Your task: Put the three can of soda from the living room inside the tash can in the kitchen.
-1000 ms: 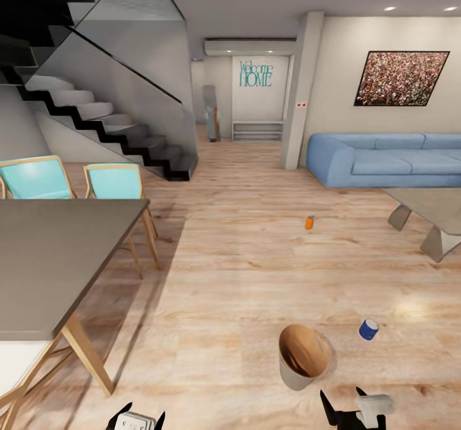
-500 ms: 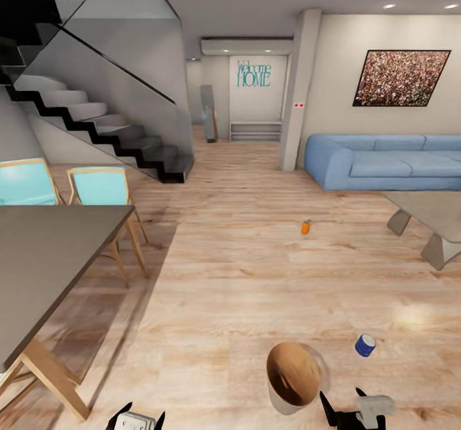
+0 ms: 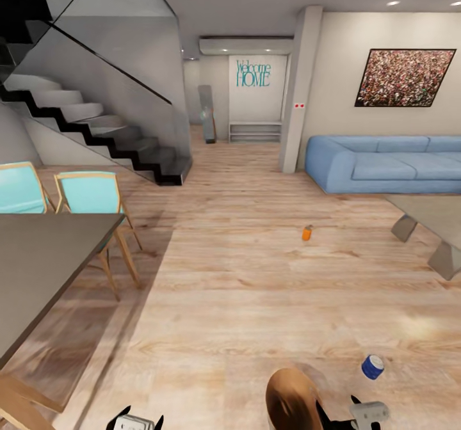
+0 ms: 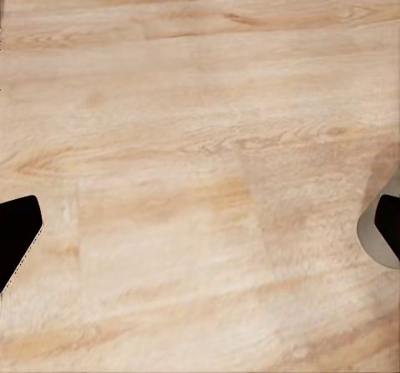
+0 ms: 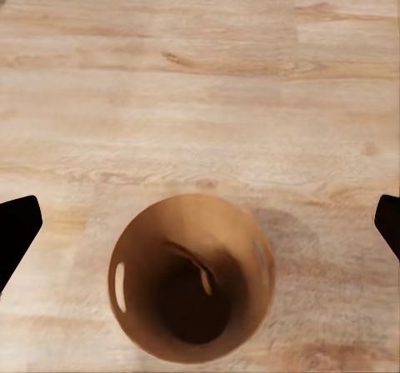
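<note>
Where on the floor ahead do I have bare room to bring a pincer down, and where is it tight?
Widest bare stretch: the wood floor between the dining table and the orange can. Also free: the strip between the orange can and the blue can. Tight spots: low right, where the trash can sits under the right pincer with the blue can nearby, and beneath the coffee table.

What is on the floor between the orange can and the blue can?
Nothing: in the head view, only bare wooden floor separates the orange can from the blue can.
</note>
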Available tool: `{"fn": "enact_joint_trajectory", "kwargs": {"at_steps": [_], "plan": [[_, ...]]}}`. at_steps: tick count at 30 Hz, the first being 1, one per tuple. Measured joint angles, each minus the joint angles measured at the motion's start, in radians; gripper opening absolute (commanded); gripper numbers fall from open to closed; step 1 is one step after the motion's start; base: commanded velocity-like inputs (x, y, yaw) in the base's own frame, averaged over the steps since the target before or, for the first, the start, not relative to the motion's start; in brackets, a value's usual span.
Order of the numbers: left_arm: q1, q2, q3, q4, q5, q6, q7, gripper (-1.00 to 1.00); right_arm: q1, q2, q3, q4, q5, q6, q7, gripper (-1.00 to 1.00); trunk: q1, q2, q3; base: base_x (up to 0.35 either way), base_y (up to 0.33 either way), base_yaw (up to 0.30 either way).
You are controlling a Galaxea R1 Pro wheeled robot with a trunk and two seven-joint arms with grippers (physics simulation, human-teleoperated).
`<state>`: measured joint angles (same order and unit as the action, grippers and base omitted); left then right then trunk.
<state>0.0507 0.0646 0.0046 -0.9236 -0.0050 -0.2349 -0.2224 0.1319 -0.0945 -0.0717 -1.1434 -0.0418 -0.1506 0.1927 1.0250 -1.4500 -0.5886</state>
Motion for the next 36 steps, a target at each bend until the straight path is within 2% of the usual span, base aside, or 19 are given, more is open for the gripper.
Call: {"fn": "enact_joint_trajectory", "kwargs": {"at_steps": [16, 29, 32, 33, 34, 36], "plan": [[-0.001, 0.0, 0.001, 0.009, 0.005, -0.001, 0.006, 1.0, 0.0, -0.001, 0.01, 0.01, 0.0, 0.0, -0.004, 1.0, 0.0, 0.0, 0.0, 0.165, 0.015, 0.0], [0.0, -0.001, 0.001, 0.009, 0.008, -0.002, 0.006, 1.0, -0.002, -0.005, 0.0, 0.016, -0.006, 0.008, -0.002, 1.0, 0.0, 0.0, 0.0, 0.035, 0.0, 0.0], [0.0, -0.001, 0.002, 0.009, 0.007, -0.002, 0.006, 1.0, -0.023, -0.013, -0.009, 0.026, -0.011, 0.077, 0.001, 1.0, 0.0, 0.0, 0.0, 0.003, 0.0, 0.0], [0.0, -0.001, 0.001, 0.009, 0.008, -0.002, 0.006, 1.0, -0.053, -0.015, -0.011, 0.028, -0.013, 0.165, 0.003, 1.0, 0.0, 0.0, 0.0, 0.001, 0.0, 0.0], [0.0, -0.001, 0.001, 0.01, 0.007, -0.002, 0.006, 1.0, -0.098, -0.017, -0.018, 0.029, -0.014, 0.287, 0.013, 1.0, 0.0, 0.0, 0.0, 0.0, 0.0, 0.0], [0.0, -0.002, 0.001, 0.009, 0.007, -0.001, 0.006, 1.0, -0.143, -0.018, -0.027, 0.03, -0.013, 0.4, 0.028, 1.0, 0.0, 0.0, 0.0, 0.0, 0.0, 0.0]]}}
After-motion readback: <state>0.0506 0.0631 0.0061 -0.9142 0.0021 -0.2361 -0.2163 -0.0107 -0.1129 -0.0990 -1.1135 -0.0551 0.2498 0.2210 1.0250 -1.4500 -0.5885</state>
